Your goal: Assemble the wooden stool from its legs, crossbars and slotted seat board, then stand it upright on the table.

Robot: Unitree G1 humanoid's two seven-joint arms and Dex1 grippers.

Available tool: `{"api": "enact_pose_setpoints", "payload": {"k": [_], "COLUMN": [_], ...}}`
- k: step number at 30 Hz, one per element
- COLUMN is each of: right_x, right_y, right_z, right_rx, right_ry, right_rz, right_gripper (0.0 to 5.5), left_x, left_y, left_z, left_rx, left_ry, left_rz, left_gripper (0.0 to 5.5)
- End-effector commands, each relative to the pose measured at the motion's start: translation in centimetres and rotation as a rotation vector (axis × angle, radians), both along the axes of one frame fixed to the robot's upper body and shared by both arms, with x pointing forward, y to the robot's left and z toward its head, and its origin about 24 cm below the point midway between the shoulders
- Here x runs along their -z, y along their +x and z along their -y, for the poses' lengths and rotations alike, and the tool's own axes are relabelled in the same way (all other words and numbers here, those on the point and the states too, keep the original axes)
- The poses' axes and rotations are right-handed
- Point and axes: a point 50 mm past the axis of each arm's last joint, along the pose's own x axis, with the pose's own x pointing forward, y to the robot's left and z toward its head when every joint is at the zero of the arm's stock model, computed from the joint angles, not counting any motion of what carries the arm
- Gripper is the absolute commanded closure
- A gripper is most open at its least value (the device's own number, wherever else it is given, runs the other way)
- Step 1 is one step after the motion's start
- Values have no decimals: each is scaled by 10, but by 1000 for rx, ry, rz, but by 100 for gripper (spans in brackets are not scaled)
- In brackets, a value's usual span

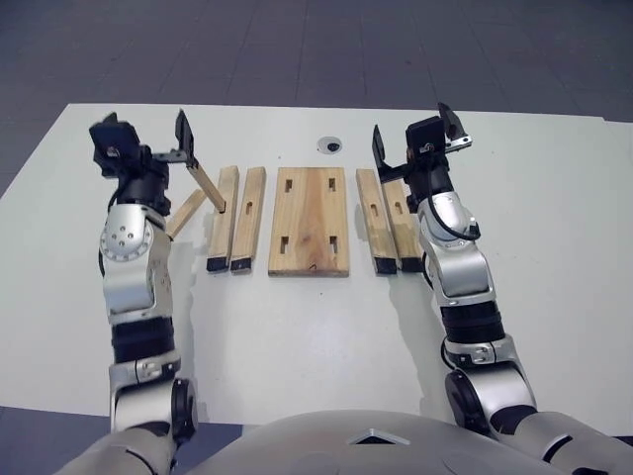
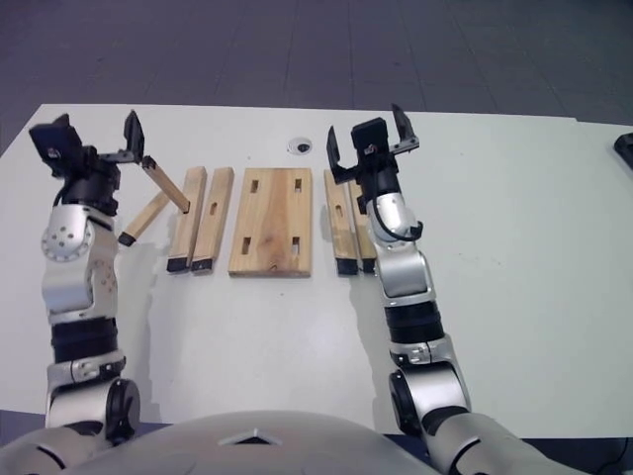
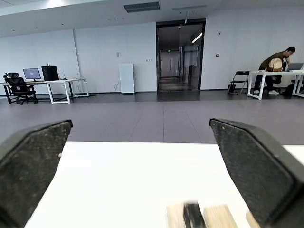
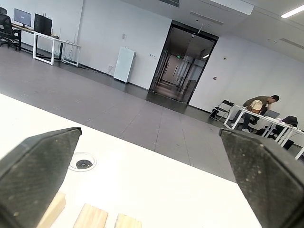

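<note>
White table (image 1: 554,297) holds loose parts: legs (image 1: 226,213) flank the board (image 1: 311,220), one crossbar farther left. Left end effector (image 1: 144,141) and right end effector (image 1: 413,135) hover released beside it; assembly has begun, one crossbar standing in a left leg.

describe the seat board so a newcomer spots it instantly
On the white table, wooden pieces lie side by side in a row. The seat board is the middle one, with two legs on each side. It is the only wide flat panel, with four small slots; the legs are narrow bars with black ends.
</note>
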Motion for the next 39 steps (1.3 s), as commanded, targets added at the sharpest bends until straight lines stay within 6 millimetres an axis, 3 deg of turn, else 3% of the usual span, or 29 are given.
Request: {"api": "enact_pose_setpoints", "payload": {"k": [1, 6, 10, 20, 30, 39], "right_x": [2, 4, 4, 6, 3, -19], "right_y": [-6, -11, -12, -14, -15, -9], "right_z": [6, 4, 0, -3, -6, -9], "right_rx": [21, 28, 20, 20, 25, 5], "right_ry": [-6, 0, 5, 25, 40, 91], "right_rz": [-13, -20, -25, -28, -13, 10], "right_gripper": [10, 10, 10, 10, 10, 10], "left_x": [20, 52, 80, 101, 123, 122], "left_y": [-27, -39, -39, -39, -46, -40], "left_z": [25, 37, 27, 13, 8, -3], "left_rx": [70, 82, 9, -60, -18, -64], "left_ry": [-87, -142, -110, -79, 24, -14], "left_rz": [-129, -321, -490, -639, -877, -867], "left_gripper": [12, 12, 12, 13, 173, 320]}}
